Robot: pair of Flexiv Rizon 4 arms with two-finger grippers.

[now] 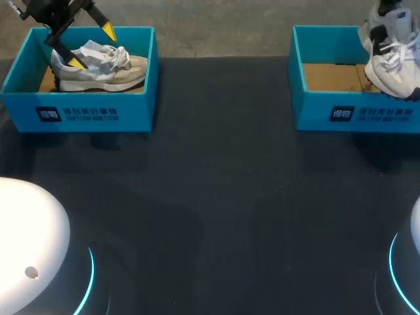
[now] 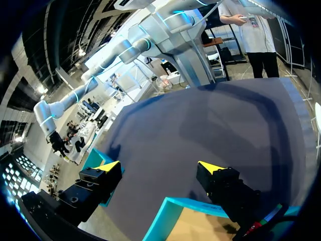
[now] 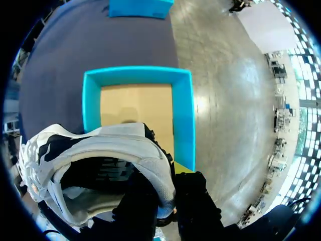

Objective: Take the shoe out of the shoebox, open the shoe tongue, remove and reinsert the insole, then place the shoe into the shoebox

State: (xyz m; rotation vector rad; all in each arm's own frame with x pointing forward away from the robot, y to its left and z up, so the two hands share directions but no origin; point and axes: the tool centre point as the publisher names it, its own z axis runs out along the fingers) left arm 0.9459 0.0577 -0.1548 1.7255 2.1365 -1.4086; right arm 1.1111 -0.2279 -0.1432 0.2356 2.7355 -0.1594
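Two teal shoeboxes stand along the far edge of the bench (image 1: 216, 197). The left shoebox (image 1: 85, 115) is toward the far left corner and the right shoebox (image 1: 354, 111) toward the far right corner.

There are two shoes. A beige shoe (image 1: 108, 72) lies on its sole inside the left shoebox, toe pointing toward the right shoebox. A white shoe (image 1: 394, 62) hangs tilted over the right shoebox's right end, and part of it is cut off in the head view.

There are two tools. The left tool (image 1: 93, 46) hangs over the beige shoe's heel end with its yellow-tipped fingers (image 2: 108, 166) spread wide and nothing held. Whether the lower tip touches the shoe cannot be told.

The right tool (image 3: 168, 173) grips the white shoe's heel collar, one finger inside the opening and one outside. It holds the shoe above the box's bare cardboard floor (image 3: 135, 103). The shoe hides most of the right tool's fingertips, and only a sliver of yellow shows.

Two white arm bases (image 1: 29, 236) with cyan light rings sit at the bench's near corners. Nothing lies on the dark surface between them and the boxes.
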